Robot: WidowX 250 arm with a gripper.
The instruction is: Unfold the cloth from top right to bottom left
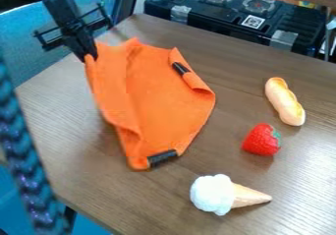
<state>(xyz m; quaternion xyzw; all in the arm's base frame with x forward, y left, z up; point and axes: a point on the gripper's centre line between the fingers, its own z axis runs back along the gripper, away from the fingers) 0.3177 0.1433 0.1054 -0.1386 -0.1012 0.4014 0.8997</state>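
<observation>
The gripper (89,57) is at the upper left of the camera view, shut on the upper left corner of the orange cloth (164,94). That corner is lifted, and the cloth's left side hangs from it in long folds. The rest of the cloth lies on the wooden table (85,158). A dark strip marks a folded-over part at the cloth's upper right, and another dark strip is at its bottom corner.
A toy bread (285,101) and a red strawberry (263,140) lie right of the cloth. An ice cream cone (220,194) is near the front. A black toy stove (239,13) stands behind the table. A blue braided column (26,165) rises at the left edge.
</observation>
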